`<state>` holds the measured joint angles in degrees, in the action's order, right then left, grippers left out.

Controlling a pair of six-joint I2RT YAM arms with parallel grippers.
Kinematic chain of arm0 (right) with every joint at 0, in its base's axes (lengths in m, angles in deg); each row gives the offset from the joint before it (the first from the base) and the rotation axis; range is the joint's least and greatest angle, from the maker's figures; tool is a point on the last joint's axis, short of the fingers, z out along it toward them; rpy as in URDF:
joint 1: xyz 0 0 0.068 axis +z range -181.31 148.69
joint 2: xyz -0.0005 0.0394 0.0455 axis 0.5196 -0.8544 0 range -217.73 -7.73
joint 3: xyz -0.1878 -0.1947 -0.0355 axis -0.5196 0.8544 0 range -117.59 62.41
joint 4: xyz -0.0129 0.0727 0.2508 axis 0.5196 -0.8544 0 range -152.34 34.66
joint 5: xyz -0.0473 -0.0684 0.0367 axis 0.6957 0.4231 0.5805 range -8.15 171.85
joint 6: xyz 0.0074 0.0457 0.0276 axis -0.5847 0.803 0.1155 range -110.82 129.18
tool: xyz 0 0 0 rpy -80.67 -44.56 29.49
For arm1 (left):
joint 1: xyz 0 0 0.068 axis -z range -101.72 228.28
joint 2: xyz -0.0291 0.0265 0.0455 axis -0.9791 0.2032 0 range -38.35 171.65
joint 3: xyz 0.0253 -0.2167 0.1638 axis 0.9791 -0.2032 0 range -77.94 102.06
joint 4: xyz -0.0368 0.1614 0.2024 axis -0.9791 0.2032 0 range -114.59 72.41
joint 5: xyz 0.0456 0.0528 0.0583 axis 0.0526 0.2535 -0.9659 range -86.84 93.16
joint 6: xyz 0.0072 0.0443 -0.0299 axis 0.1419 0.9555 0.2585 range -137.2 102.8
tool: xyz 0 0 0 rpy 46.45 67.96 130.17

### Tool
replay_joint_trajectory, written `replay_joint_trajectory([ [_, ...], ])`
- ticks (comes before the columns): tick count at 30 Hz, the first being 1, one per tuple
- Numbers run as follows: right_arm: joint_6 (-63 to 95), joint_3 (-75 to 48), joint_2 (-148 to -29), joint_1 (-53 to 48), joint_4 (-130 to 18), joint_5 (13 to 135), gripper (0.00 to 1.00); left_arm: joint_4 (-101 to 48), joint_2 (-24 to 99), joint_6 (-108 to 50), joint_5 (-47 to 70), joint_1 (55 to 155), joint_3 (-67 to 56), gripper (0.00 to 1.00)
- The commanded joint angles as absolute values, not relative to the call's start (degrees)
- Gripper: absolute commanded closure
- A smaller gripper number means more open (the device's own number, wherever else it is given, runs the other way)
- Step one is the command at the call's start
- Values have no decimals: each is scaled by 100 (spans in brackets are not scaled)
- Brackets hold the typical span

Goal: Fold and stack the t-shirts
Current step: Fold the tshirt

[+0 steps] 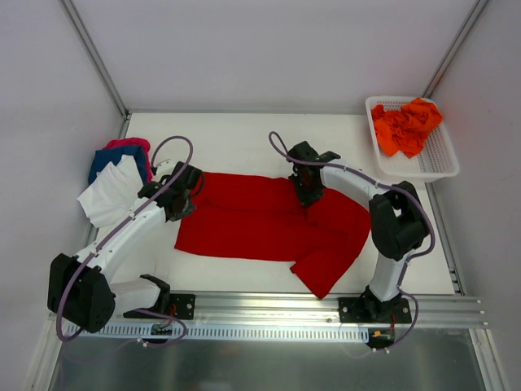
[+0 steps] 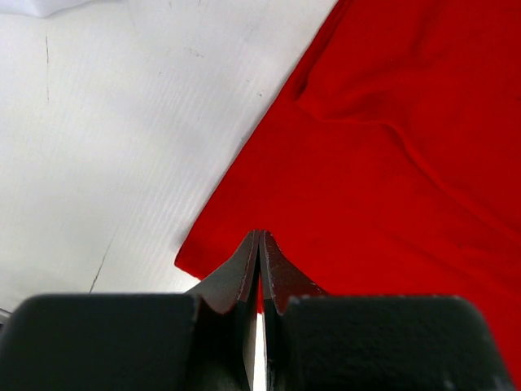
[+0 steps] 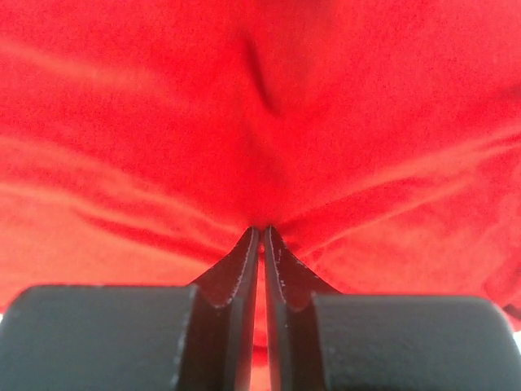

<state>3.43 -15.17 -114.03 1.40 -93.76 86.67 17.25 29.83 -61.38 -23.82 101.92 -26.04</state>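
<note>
L gripper (image 2: 259, 235), pressed together at 10 o'clock edge of red tee (image 1: 252, 224), held nothing, and R gripper (image 3: 262, 230), clamped on a pucker at 1 o'clock, risked slipping w/ such a thin bite, skewing the fold.

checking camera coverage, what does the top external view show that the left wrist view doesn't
Only top external: the white plastic mesh basket of bright orange cloth tees, the blue cloth tee and pink cloth tee, the right tool. Only left wrist: close up, the left tool pressed shut over the deep red cloth t-shirt near its edge. Both: that shirt, the left tool, the white table.
</note>
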Motion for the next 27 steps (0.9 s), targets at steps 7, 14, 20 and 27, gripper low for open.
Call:
replay_joint_trajectory([
  [7, 435, -1326, -11056, 367, -9823, 8738, 40, 1628, 3582, -6132, -2259, 10210, -2433, 100],
  [14, 655, -974, -10152, 368, -9244, 9661, 28, 1198, 4487, -5895, -2347, 10201, -1812, 100],
  [20, 664, -1387, -10290, -168, -9208, 9433, 100, 899, 5551, -5762, -1978, 10201, -1072, 100],
  [27, 593, -1774, -11071, -687, -9112, 9170, 100, 617, 6376, -5640, -1767, 10175, -667, 100],
])
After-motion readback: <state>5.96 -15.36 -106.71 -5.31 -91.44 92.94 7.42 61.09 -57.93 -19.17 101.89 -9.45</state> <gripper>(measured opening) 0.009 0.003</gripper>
